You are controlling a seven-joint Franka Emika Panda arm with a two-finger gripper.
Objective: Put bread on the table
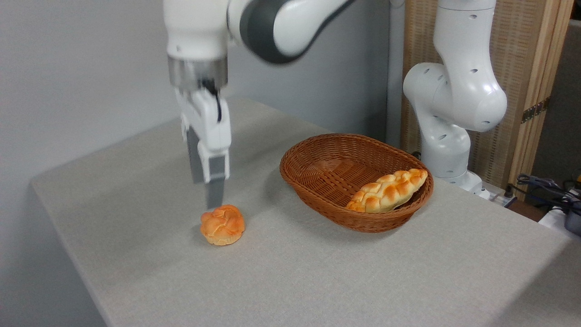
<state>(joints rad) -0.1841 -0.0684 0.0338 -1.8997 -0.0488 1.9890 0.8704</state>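
A small round bun, the bread [223, 225], sits on the light grey table [317, 272] toward the front-left of the scene, its cracked golden-orange top facing up and its paler base flat on the cloth. Directly above it hangs the Franka arm's gripper [209, 193], pointing straight down — whether its fingertips touch the bun can't be told from this angle. The 2 fingers line up nearly 1 behind the other from the camera's side, so the gap btwn them is hidden; can't tell if they are spread or pressed together. Nothing is visibly pinched.

To the right, well apart from the bun, stands a brown oval wicker basket [317, 156] — inside it lies a longer braided loaf [388, 190], tilted, its far end propped against the basket's right rim. Behind the basket, at the table's back-right edge, rises the white robot base [454, 104]. A slatted wooden screen [526, 63] stands behind that, w/ dark cables [544, 184] at far right. A plain grey wall [68, 68] fills the left bkgd.
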